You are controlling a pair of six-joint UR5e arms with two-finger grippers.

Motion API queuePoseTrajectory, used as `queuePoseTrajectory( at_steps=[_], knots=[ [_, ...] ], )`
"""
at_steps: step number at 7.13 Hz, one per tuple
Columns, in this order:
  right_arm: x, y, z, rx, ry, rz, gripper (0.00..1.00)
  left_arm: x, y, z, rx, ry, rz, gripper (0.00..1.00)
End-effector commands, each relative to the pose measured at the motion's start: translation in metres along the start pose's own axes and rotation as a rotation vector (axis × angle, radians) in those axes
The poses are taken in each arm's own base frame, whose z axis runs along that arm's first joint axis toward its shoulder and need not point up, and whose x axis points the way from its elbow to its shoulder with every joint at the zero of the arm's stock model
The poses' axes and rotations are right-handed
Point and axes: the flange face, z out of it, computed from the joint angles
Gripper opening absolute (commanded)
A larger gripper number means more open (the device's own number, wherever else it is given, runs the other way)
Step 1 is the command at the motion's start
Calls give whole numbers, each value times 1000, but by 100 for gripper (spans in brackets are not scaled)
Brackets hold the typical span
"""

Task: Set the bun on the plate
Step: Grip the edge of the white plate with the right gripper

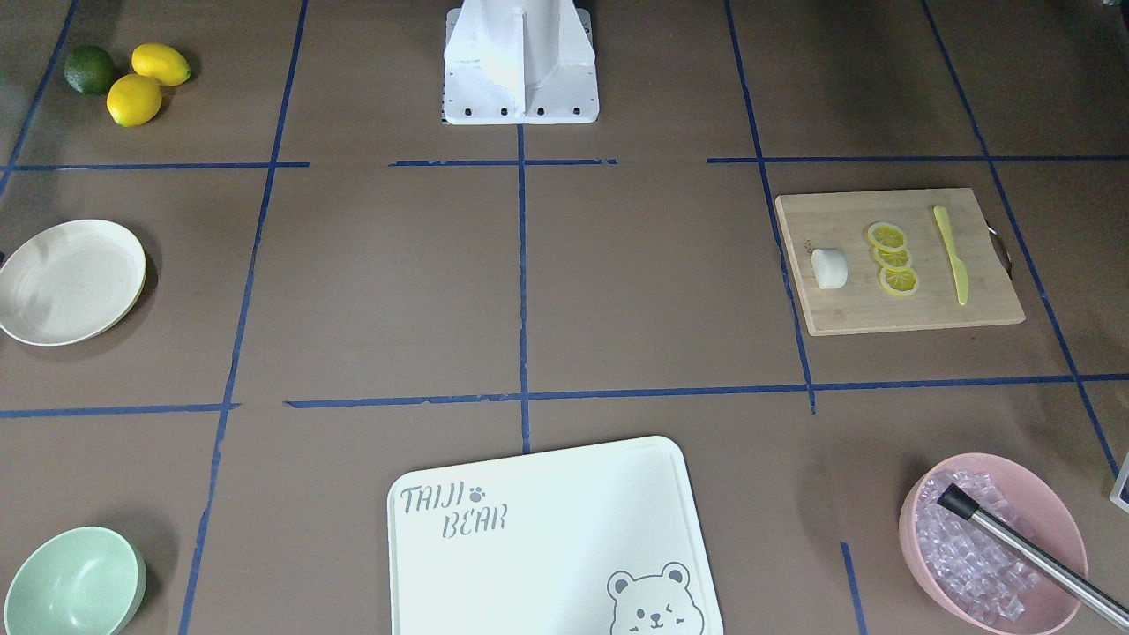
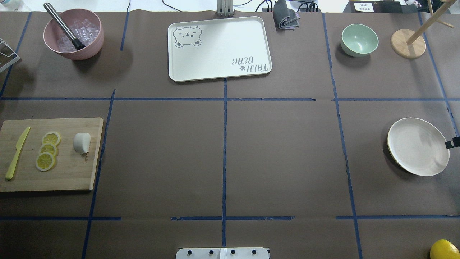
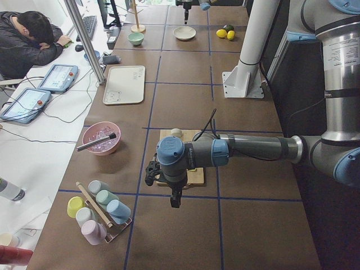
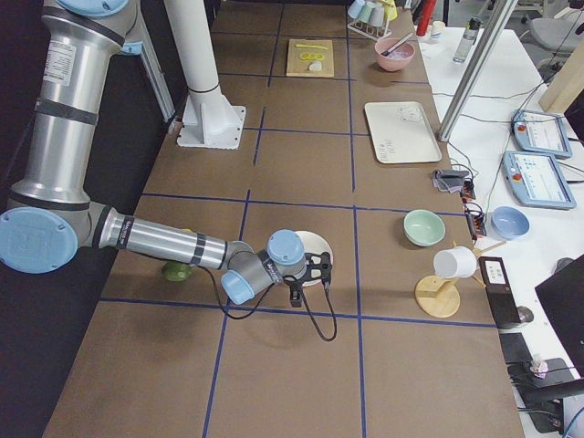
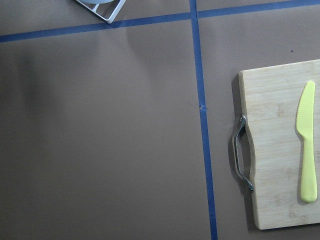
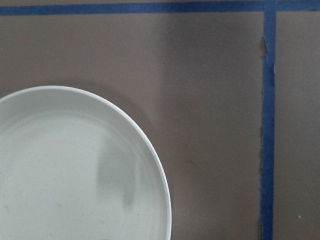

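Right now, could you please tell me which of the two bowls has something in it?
The pink bowl: it holds clear cubes and a metal-handled tool leaning on its rim. The mint-green bowl is empty.

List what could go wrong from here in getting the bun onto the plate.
1. The bun lies close to the lemon slices on the cutting board; an off-centre grasp may knock a slice.
2. The plate sits at the table's opposite end, so a long carry or hand-over may drop or squash the bun.
3. The right end effector hangs by the plate and may block the placement.
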Motion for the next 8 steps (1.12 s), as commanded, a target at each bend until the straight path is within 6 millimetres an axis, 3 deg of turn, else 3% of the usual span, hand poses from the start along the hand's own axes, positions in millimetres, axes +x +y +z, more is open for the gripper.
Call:
queuePoseTrajectory(
  at_steps=[1, 2, 3, 4, 8],
  knots=[
    [-15, 7, 24, -39, 16, -40, 98, 0, 0, 0, 0, 0, 0, 100],
    [-17, 5, 28, -44, 15, -43, 88, 0, 0, 0, 0, 0, -1, 100],
    [-19, 3, 27, -41, 13, -49, 20, 0, 0, 0, 0, 2, 0, 100],
    [-26, -6, 28, -32, 6, -57, 0, 0, 0, 0, 0, 2, 0, 100],
    [-42, -13, 19, -21, -21, -53, 0, 1, 0, 0, 1, 1, 1, 100]
  ],
)
